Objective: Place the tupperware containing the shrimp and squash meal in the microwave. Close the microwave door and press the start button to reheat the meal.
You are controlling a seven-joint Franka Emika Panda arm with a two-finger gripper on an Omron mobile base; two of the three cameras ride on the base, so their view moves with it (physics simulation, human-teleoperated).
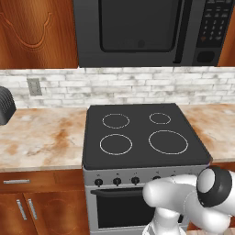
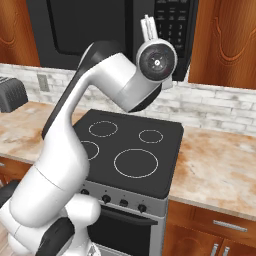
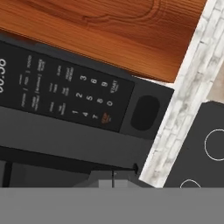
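While the gripper [image 3: 113,178] sits fully closed, empty, at bottom centre, the microwave [image 3: 65,131] keypad [image 3: 65,94] runs diagonally; "START" legible.

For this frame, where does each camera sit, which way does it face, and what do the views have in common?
Left base view: behind the arm's left, facing forward and down at the stove, with the microwave and its closed microwave door above; white arm at lower right.
Right base view: behind the arm's right, same stove and counter; the arm rises from lower left up to the keypad.
Hand view: on the hand, rolled, close on the keypad; the shut gripper at the bottom.
Shared: microwave, stove, brick backsplash.
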